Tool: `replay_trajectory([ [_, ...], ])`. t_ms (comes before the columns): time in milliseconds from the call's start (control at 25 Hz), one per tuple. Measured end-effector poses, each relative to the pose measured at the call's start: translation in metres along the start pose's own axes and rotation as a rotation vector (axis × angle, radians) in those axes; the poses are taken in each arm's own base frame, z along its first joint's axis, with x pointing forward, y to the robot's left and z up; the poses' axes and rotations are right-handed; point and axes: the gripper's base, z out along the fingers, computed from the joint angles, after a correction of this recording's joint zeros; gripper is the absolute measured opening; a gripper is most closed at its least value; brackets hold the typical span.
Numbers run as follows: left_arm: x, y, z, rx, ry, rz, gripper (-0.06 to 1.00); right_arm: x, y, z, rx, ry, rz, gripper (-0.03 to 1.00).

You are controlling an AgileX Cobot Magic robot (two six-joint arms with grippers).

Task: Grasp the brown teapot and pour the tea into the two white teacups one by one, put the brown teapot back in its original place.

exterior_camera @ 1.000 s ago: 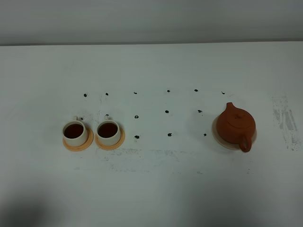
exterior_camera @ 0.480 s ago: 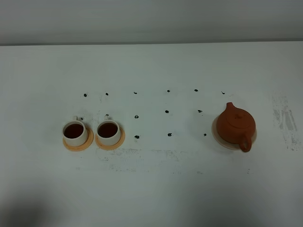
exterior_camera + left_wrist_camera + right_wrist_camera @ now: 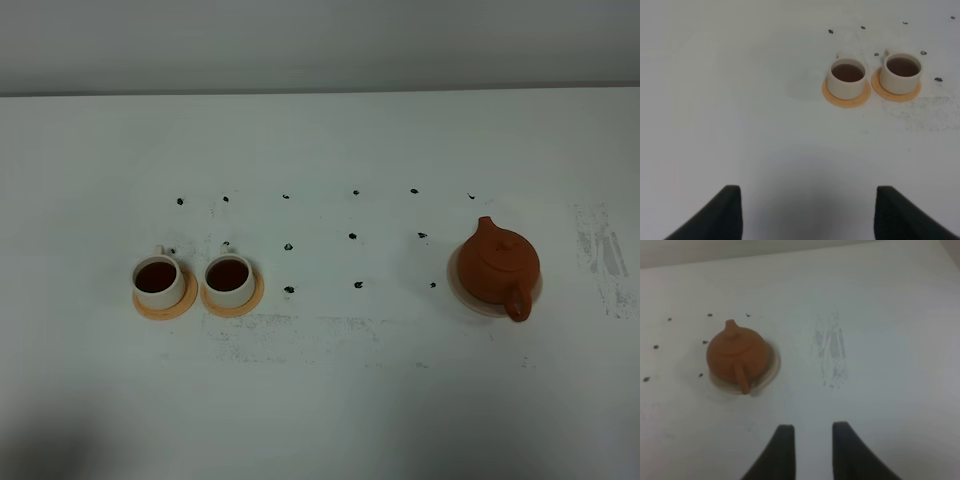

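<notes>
The brown teapot (image 3: 498, 262) (image 3: 737, 354) stands upright on its pale beige saucer (image 3: 455, 284) (image 3: 774, 366) at the right of the table, handle toward the front. The two white teacups (image 3: 158, 284) (image 3: 229, 282) (image 3: 846, 89) (image 3: 900, 84) sit side by side at the left, each holding dark tea. Neither gripper shows in the exterior high view. In the left wrist view my left gripper (image 3: 809, 215) is wide open over bare table, well short of the cups. My right gripper (image 3: 813, 450) hangs back from the teapot, fingers a narrow gap apart with nothing between them.
Each cup rests on a small orange saucer (image 3: 166, 309) (image 3: 247, 302) (image 3: 846, 103). Small black dots (image 3: 352, 237) mark a grid on the white table between cups and teapot. A grey smudge (image 3: 600, 252) (image 3: 832, 352) lies right of the teapot.
</notes>
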Motion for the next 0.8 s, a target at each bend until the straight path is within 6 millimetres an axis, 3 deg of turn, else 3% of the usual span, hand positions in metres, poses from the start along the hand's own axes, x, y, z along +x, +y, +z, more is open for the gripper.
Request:
replay_trajectory([
  [800, 0.0, 0.0, 0.0, 0.003, 0.0, 0.002, 0.58, 0.0, 0.0001, 0.0, -0.001, 0.0, -0.001, 0.21],
])
